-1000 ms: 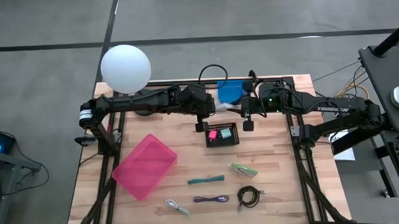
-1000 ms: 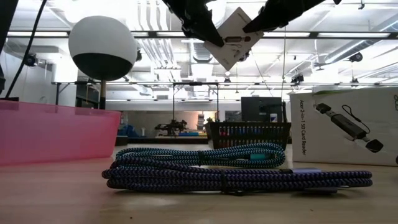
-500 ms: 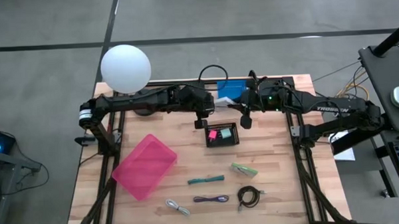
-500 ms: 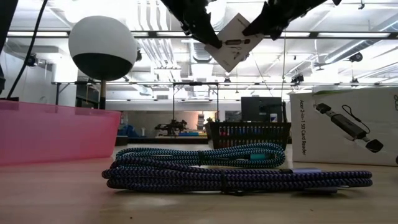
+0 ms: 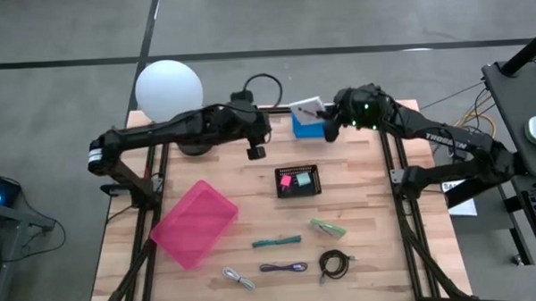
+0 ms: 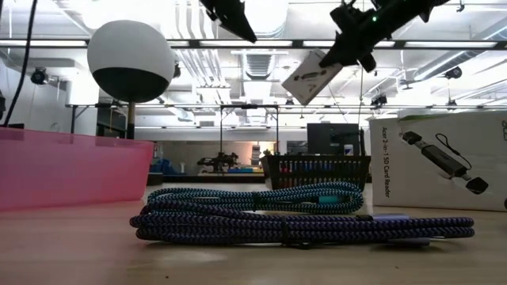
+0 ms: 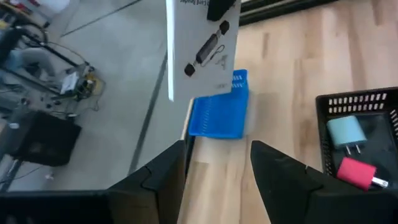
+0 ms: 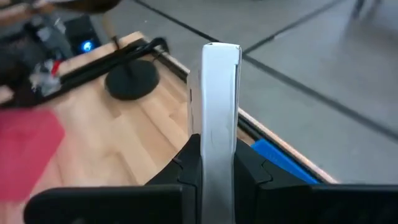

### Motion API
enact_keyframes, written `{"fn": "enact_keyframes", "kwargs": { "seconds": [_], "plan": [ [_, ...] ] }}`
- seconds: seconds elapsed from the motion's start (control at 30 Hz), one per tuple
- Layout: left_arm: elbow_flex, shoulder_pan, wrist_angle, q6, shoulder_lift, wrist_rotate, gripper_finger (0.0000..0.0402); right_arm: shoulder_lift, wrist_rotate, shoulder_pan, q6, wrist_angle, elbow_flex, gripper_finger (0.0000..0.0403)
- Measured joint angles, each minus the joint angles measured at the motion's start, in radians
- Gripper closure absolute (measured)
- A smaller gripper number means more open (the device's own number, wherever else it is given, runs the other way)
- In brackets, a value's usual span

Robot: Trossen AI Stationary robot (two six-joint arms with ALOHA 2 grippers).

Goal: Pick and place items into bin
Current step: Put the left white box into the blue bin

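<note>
Released by left gripper (image 5: 255, 152), white box (image 5: 307, 107) partly hides right gripper (image 5: 325, 123).

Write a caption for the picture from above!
Right gripper lifts a white box above the table; left gripper open.

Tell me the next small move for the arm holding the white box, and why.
Probably release it into the blue basket. The right gripper is shut on the white box, high above the table's far edge over the blue basket, and the left gripper is open and clear of it.
</note>
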Motion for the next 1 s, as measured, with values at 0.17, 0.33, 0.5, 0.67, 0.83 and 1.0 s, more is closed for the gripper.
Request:
{"fn": "enact_keyframes", "kwargs": {
  "seconds": [0.17, 0.33, 0.5, 0.67, 0.83, 1.0],
  "plan": [
    [-0.002, 0.001, 0.003, 0.0, -0.043, -0.079, 0.0235, 0.028, -0.128, -0.112, 0.152, 0.007, -0.01, 0.0368],
    [-0.002, 0.001, 0.001, 0.0, -0.064, -0.121, 0.0235, 0.104, -0.195, -0.19, 0.293, 0.006, -0.016, 0.0368],
    [-0.002, 0.001, 0.0, 0.001, -0.074, -0.122, 0.0235, 0.211, -0.221, -0.234, 0.4, 0.032, -0.017, 0.0369],
    [-0.002, 0.001, 0.001, 0.007, -0.074, -0.123, 0.0235, 0.297, -0.214, -0.259, 0.479, 0.033, -0.018, 0.0369],
    [-0.002, 0.001, 0.001, 0.007, -0.074, -0.124, 0.0235, 0.338, -0.186, -0.264, 0.524, 0.034, -0.018, 0.0369],
    [-0.002, 0.001, 0.001, 0.008, -0.074, -0.124, 0.0235, 0.34, -0.132, -0.264, 0.561, 0.048, -0.018, 0.0369]
  ]
}}
